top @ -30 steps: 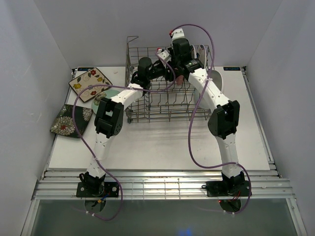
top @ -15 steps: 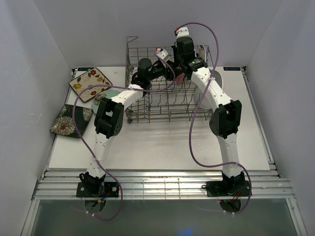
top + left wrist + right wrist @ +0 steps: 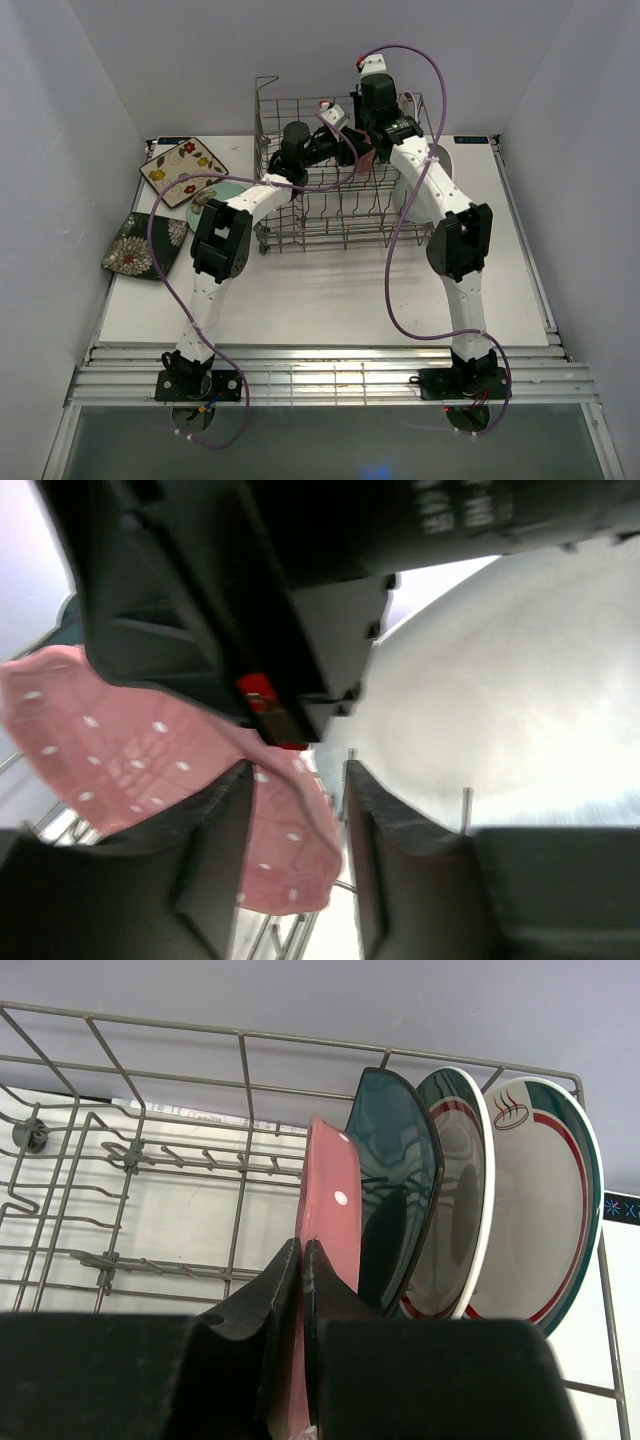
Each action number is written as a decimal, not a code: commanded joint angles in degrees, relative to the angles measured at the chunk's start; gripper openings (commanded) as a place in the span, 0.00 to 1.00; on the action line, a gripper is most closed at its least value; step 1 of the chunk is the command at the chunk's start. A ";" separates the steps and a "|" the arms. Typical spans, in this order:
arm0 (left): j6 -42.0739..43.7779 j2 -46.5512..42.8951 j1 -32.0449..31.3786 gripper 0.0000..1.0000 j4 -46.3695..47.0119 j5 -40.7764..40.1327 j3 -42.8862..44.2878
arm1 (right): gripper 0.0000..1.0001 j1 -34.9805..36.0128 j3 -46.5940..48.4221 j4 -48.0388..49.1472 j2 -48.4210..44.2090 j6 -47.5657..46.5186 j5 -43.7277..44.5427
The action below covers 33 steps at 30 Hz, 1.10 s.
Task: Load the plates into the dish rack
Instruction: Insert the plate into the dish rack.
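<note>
Pink dotted plate [image 3: 335,1210] upright in the dish rack [image 3: 240,1090], at 12 o'clock on the table [image 3: 330,290]
Right gripper [image 3: 302,1260] pinches its rim, with the dark teal plate [image 3: 400,1180] just at its 3 o'clock. The left gripper [image 3: 297,780] has its jaws half apart, and the pink shows through the gap.

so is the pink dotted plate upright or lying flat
Upright: the pink dotted plate stands on edge beside the dark teal square plate, pinched by the right end effector.

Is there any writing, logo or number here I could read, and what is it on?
No word or number is readable.
White lettering on the black casing: too blurred.
Teal marks on the dark strip: too small.
Round plate: a brown steam-swirl emblem, no letters.
</note>
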 commanded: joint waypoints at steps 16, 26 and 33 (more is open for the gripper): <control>-0.24 9.36 -3.26 0.05 -2.26 3.62 -2.16 | 0.08 -1.89 -2.09 0.29 -1.77 1.05 0.59; -1.99 9.89 -3.35 0.00 -5.16 4.76 0.91 | 0.08 -1.89 -3.15 0.82 -2.56 0.61 1.55; -4.01 10.06 -2.73 0.00 -5.42 4.59 2.66 | 0.08 -1.89 -2.54 1.26 -3.09 0.17 1.64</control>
